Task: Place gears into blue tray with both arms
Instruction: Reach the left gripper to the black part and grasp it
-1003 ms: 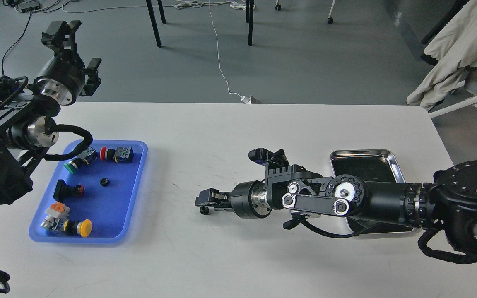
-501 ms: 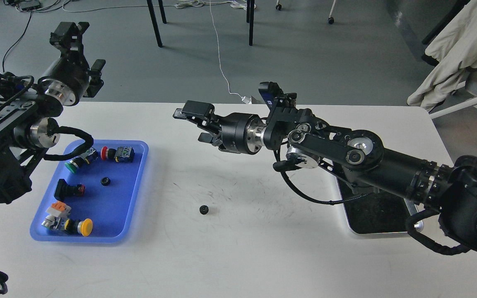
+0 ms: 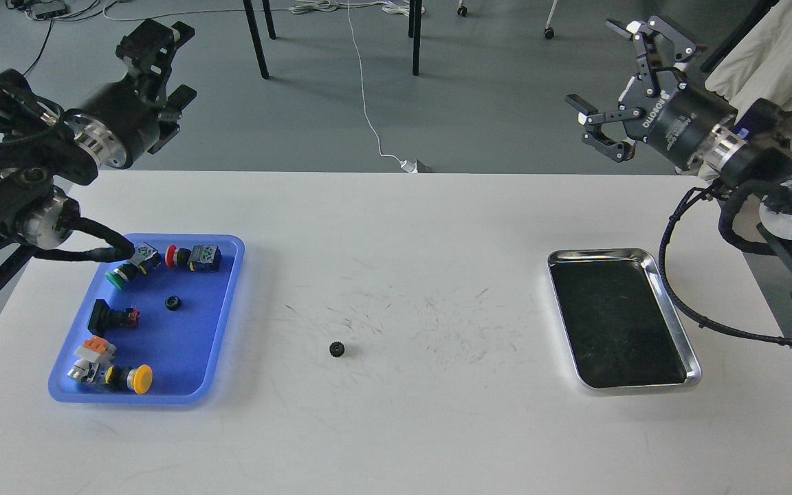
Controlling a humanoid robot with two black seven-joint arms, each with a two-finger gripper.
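Note:
One gear (image 3: 337,349), a tiny black toothed wheel, lies alone on the white table, between the two trays and nearer the front edge. A second gear (image 3: 173,302) rests inside the blue tray (image 3: 193,347) at the table's left, among several coloured push-button switches. My left gripper (image 3: 166,70) hovers beyond the table's far left corner, above and behind the blue tray, open and empty. My right gripper (image 3: 595,65) is raised high at the far right, well away from both gears, with its fingers spread open and nothing between them.
A shiny silver metal tray (image 3: 602,254) with nothing in it sits at the table's right. Switches with green (image 3: 118,277), red (image 3: 172,255) and yellow (image 3: 140,378) caps lie in the blue tray. Chair legs and cables stand on the floor behind the table.
My right arm has let go of the gear at the table's middle, then lifted and swung back to the far right. The gear stays on the table. My left gripper has shifted slightly right.

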